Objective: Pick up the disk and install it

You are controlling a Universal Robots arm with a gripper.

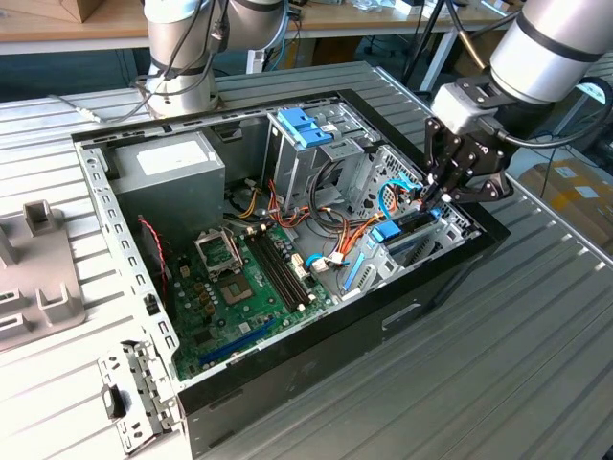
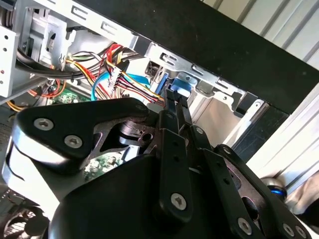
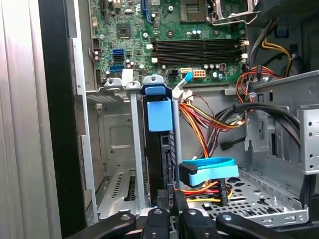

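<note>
My pincer (image 1: 428, 195), right of the frame's middle, is closed on the disk (image 3: 158, 149), which I must push straight into its slot.

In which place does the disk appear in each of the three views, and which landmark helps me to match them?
Exterior view: the disk stands on edge in the case's bay, on the exterior view's right, under the gripper.
First wrist view: the disk is at the centre, upright between metal rails.
Second wrist view: its blue tab is just beyond the gripper.
Shared landmark: the coloured wire bundle beside the bay.
</note>
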